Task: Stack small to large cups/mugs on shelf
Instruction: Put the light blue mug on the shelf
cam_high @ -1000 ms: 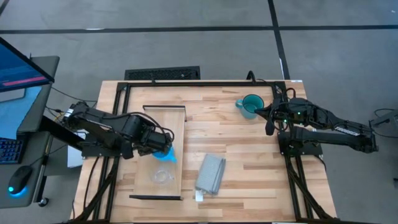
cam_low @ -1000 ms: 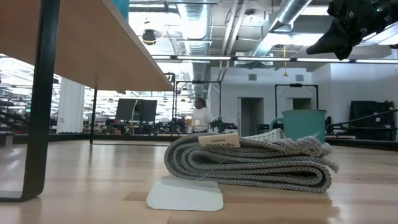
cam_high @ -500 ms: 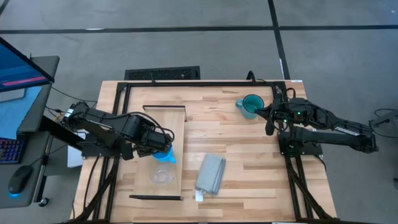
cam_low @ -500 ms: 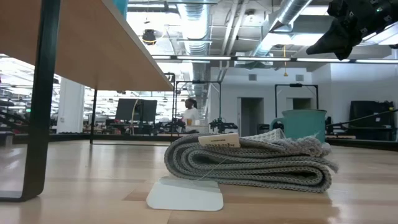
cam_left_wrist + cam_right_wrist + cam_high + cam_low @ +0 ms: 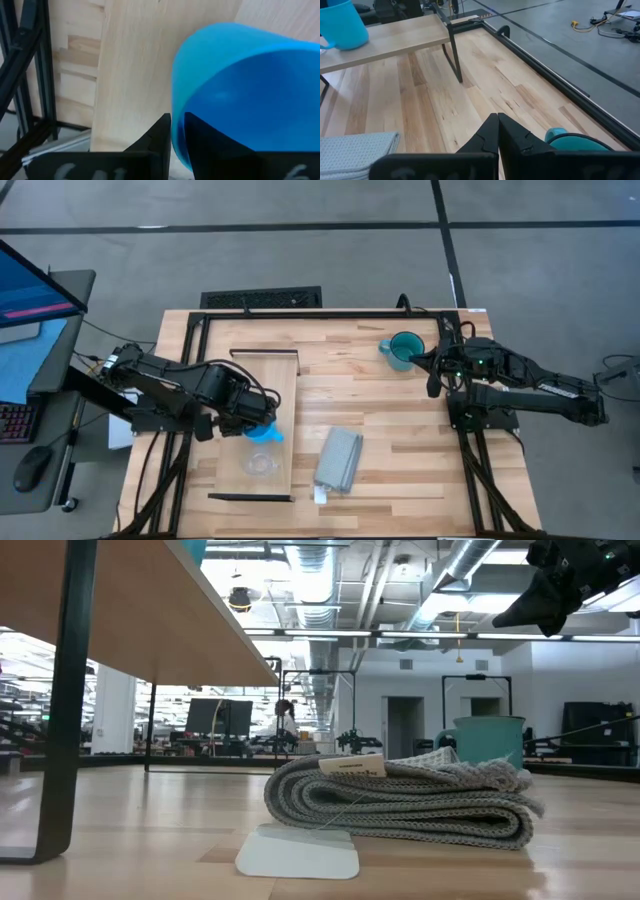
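Observation:
My left gripper (image 5: 252, 420) is over the pale wood shelf (image 5: 240, 380) and shut on the bright blue mug (image 5: 263, 430), which also shows in the right wrist view (image 5: 341, 25). The small clear cup (image 5: 260, 463) stands on the shelf just nearer than the blue mug. The teal mug (image 5: 405, 350) stands on its base on the tabletop near the far right. My right gripper (image 5: 432, 375) hovers shut beside the teal mug (image 5: 575, 141), touching nothing. My left gripper pinches the blue mug's wall at its rim (image 5: 178, 131), one finger (image 5: 159, 135) outside and the other (image 5: 205, 135) inside the mug. The fingers come from the table's left side, slanting down. The mug sits tilted over the shelf; whether its base touches the board I cannot tell.
A folded grey cloth (image 5: 338, 458) with a white tag lies on the tabletop right of the shelf. The shelf stands raised on dark legs (image 5: 62, 700). Black frame rails (image 5: 330, 312) run along the table's edges. Bare wood lies between the shelf and the teal mug.

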